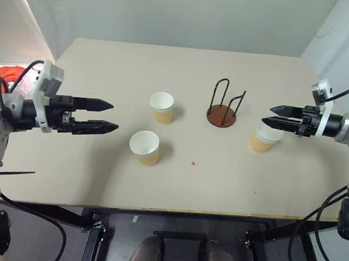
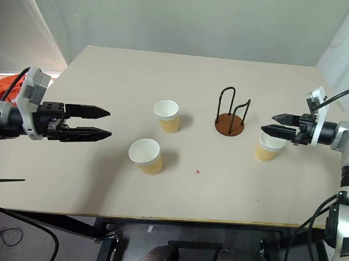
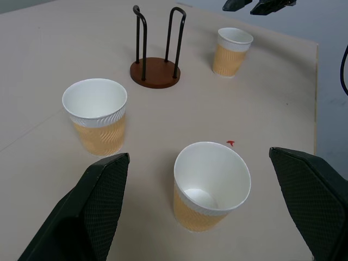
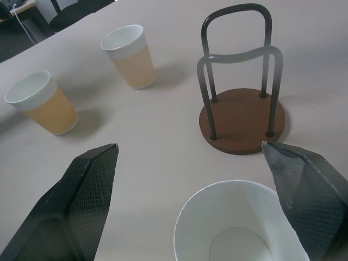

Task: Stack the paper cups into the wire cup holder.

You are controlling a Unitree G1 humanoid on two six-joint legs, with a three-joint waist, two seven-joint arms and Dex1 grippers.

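Three paper cups stand upright on the table: one (image 1: 161,107) left of the wire cup holder (image 1: 223,108), one (image 1: 145,147) nearer the front, one (image 1: 263,137) right of the holder. The holder has a reddish-brown disc base and black wire loops and holds nothing. My left gripper (image 1: 108,117) hovers open to the left of the two left cups, pointing at them. My right gripper (image 1: 267,115) hangs open just above the right cup's rim. In the right wrist view that cup (image 4: 239,223) sits between the fingers, with the holder (image 4: 242,119) beyond.
The beige table (image 1: 98,179) has a small red mark (image 1: 193,163) near its middle. Its front edge runs well in front of the cups. An orange object (image 1: 0,76) lies off the table's left side. Cables hang by both arms.
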